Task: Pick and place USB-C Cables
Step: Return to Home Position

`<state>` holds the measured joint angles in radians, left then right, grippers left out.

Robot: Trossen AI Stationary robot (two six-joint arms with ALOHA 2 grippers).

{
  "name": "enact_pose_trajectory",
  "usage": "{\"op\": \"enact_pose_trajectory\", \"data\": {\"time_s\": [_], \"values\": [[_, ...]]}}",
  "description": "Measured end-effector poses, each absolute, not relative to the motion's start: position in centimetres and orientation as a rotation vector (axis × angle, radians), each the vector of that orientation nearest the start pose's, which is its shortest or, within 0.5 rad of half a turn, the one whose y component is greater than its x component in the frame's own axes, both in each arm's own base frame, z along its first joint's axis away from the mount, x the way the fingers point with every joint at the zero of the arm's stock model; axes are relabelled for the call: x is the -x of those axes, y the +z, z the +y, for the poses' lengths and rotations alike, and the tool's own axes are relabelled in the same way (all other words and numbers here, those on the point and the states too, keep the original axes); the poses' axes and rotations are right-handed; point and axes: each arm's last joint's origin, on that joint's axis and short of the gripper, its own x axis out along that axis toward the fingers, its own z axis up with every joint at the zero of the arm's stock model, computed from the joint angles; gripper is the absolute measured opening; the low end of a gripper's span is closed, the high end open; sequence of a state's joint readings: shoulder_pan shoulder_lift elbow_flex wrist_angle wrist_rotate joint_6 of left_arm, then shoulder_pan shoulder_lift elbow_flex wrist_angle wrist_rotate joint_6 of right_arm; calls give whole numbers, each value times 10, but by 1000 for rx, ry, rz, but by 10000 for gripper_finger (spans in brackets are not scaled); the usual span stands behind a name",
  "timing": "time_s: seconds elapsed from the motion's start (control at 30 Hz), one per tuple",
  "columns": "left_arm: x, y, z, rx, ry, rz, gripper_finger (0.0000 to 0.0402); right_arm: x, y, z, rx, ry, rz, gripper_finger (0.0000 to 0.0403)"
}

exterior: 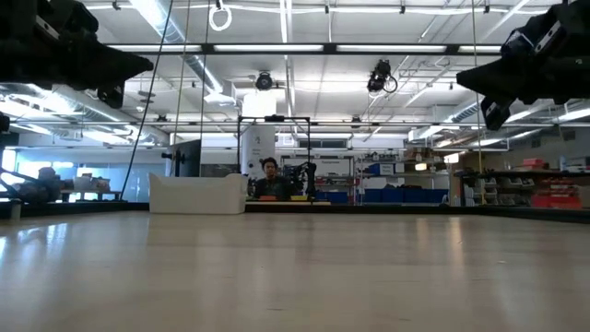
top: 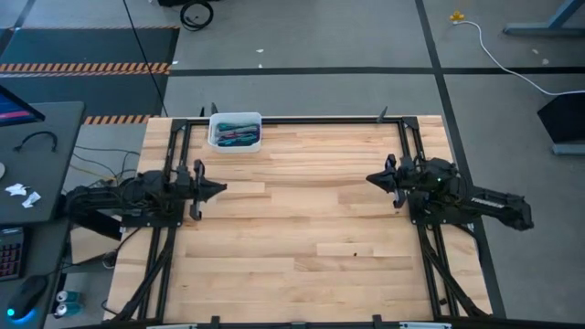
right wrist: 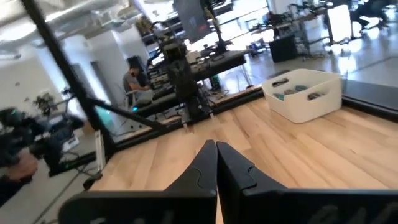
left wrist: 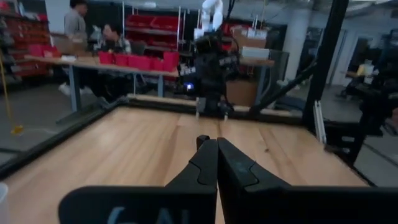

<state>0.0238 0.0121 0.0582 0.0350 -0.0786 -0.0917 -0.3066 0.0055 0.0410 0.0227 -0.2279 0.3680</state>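
The USB-C cables lie as teal, maroon and green bundles inside a white bin at the table's far edge, left of centre; the bin also shows in the right wrist view with cables in it. My left gripper hovers shut above the table's left side, pointing right, well short of the bin. My right gripper hovers shut above the right side, pointing left. In the wrist views both finger pairs are closed together, holding nothing.
The wooden tabletop stretches bare between the two arms. A black frame runs along the table's edges. A side desk with a cable and keyboard stands left of the table. People sit at benches in the room beyond.
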Motion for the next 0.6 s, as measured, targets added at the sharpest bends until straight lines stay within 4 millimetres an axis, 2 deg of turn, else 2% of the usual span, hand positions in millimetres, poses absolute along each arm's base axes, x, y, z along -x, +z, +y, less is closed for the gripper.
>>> {"op": "enact_pose_trajectory", "data": {"time_s": [0.2,0.4,0.6], "values": [[-94,186,5,100,108,-85,3,-93,174,-23,-379,-253,-54,0],[-94,185,5,72,133,-83,3,-96,167,-16,-229,-181,-41,0],[-94,185,5,0,136,-71,4,-96,166,-16,-151,-159,-25,0]]}}
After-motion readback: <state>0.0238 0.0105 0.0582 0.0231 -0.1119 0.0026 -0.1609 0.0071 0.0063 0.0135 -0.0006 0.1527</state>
